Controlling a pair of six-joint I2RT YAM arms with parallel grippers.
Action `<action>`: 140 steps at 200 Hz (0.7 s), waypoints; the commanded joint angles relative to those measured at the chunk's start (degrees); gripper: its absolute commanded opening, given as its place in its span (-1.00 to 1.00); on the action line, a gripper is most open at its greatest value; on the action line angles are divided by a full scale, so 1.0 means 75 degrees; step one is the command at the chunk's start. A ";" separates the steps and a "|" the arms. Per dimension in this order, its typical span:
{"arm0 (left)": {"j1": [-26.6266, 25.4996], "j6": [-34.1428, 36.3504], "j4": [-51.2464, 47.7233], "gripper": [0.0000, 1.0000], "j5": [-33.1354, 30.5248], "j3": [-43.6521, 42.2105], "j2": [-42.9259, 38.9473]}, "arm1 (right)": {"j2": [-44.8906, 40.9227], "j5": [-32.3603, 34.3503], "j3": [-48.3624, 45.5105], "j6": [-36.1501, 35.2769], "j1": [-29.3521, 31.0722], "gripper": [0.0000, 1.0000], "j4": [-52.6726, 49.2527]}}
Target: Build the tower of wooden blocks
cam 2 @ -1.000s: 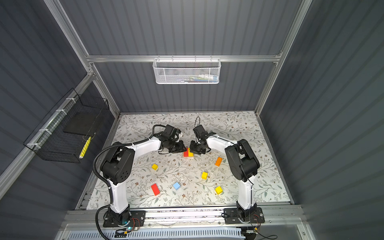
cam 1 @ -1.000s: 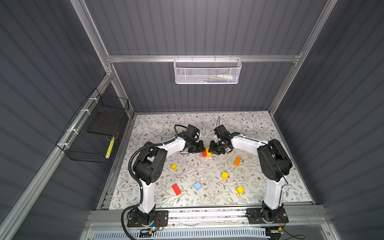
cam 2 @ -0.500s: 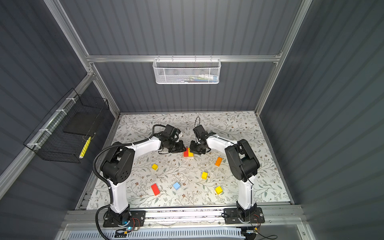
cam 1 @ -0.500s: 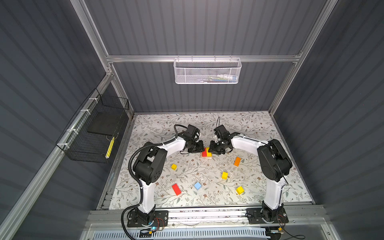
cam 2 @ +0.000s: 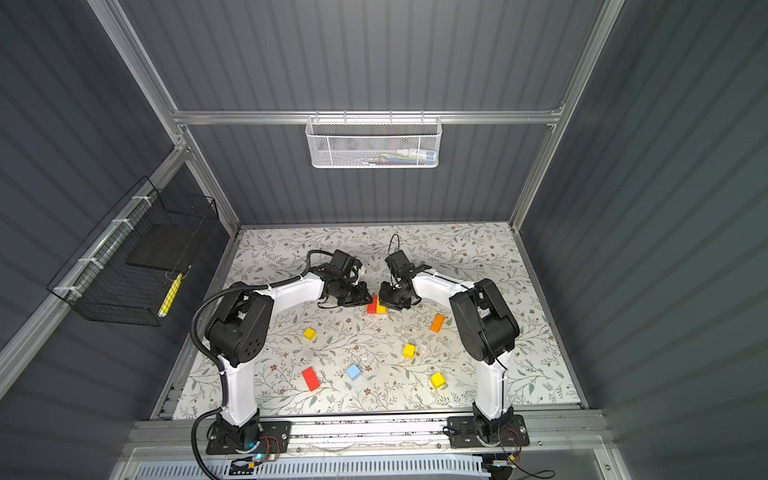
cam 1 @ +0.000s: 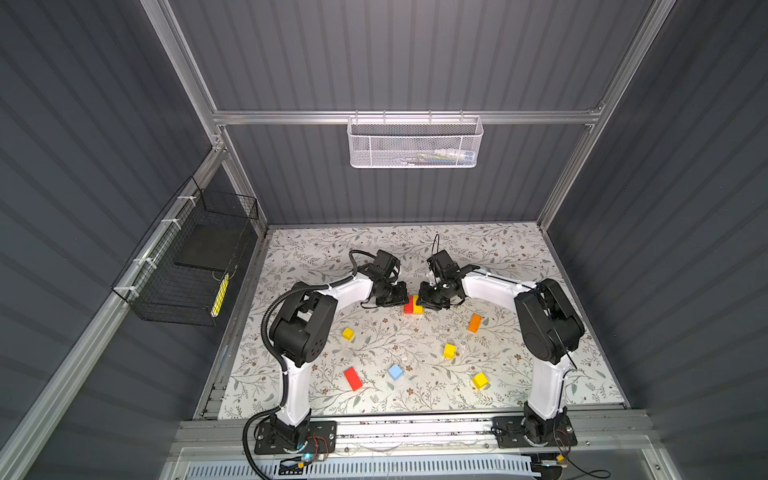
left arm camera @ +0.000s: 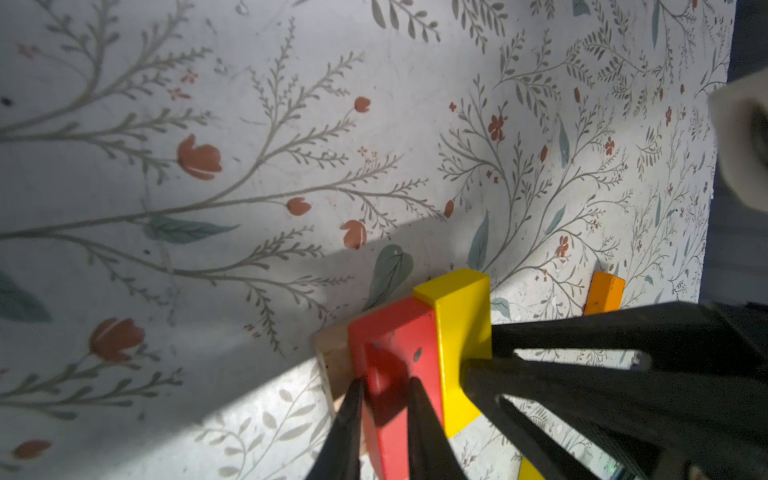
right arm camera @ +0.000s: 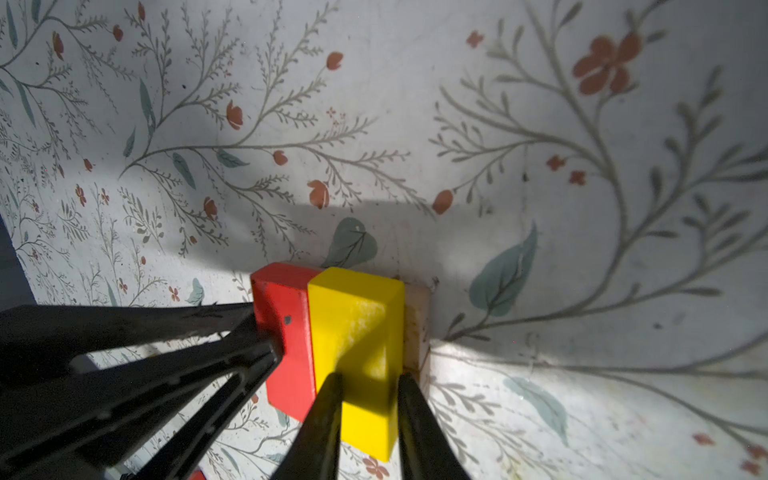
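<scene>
The tower stands mid-table as a red brick [cam 1: 408, 304] and a yellow brick [cam 1: 418, 308] lying side by side on a bare tan brick [left arm camera: 332, 353]. My left gripper [left arm camera: 384, 386] is shut, its tips against the red brick [left arm camera: 395, 332] on the left. On the other side, my right gripper [right arm camera: 370, 382] has its fingers part open astride the yellow brick [right arm camera: 353, 316], the gap about as wide as the brick. In both top views the grippers flank the pair. Loose wood blocks lie nearer the front: an orange brick [cam 1: 474, 323], a blue cube [cam 1: 395, 371], a second red brick [cam 1: 353, 378].
Three loose yellow cubes [cam 1: 348, 333] [cam 1: 449, 350] [cam 1: 479, 380] sit on the floral table. A white mesh basket [cam 1: 413, 143] hangs on the back wall. A black wire basket [cam 1: 195, 266] hangs on the left wall. Both arm bases stand at the front rail.
</scene>
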 commanded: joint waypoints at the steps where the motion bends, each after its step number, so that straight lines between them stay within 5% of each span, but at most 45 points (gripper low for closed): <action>1: -0.0039 -0.0008 -0.0200 -0.59 -0.0029 0.0229 0.0078 | -0.0191 0.0118 -0.0010 0.0009 0.0043 -0.46 -0.0249; 140: -0.0045 0.0001 -0.0358 -0.56 -0.0654 0.0001 -0.0689 | -0.0324 0.0500 0.0248 -0.0077 -0.0060 -0.24 -0.0292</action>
